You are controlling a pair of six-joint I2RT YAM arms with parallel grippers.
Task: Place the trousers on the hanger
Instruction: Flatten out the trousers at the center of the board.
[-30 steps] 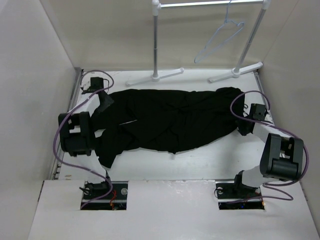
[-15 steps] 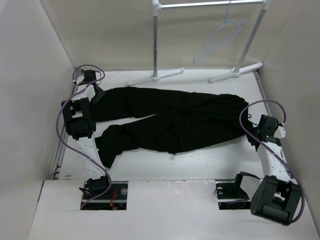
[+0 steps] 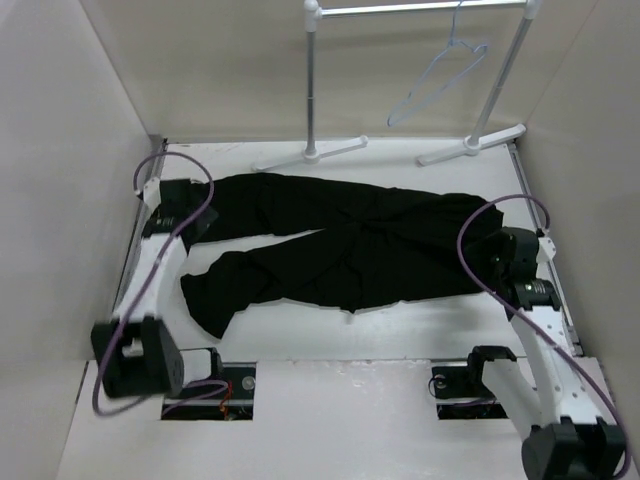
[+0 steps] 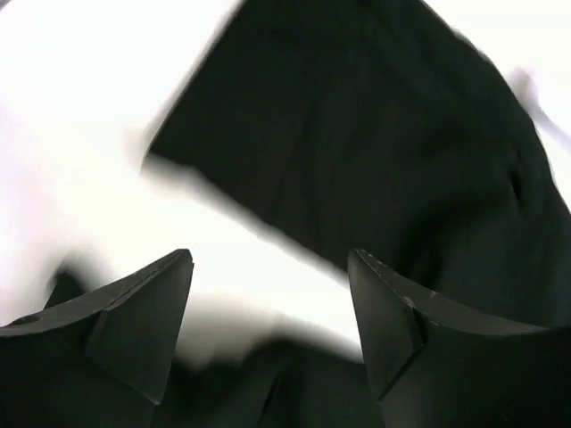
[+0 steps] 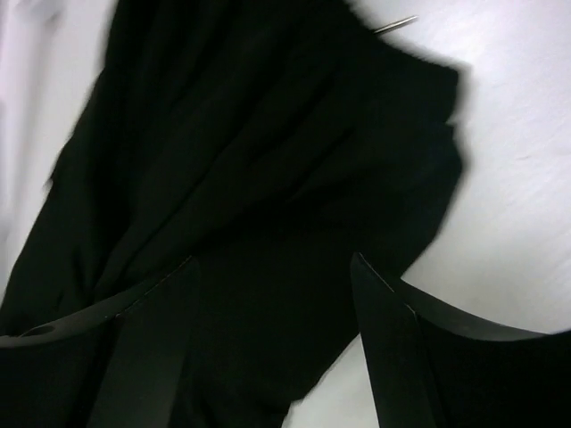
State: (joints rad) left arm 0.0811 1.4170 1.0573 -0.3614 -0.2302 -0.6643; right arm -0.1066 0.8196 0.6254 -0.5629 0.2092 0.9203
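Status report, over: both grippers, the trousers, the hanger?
Both open: left gripper, right gripper, one at each end of the trousers, nothing held. Trousers flat on table. Empty hanger on rack, far side.

Open table [image 3: 420, 322] fronts the trousers [image 3: 340, 240]; the rack [image 3: 313, 90] stands behind them.

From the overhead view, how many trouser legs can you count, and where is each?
2. The far leg stretches out to the left; the near leg lies in front of it, also pointing left. Both show fully.
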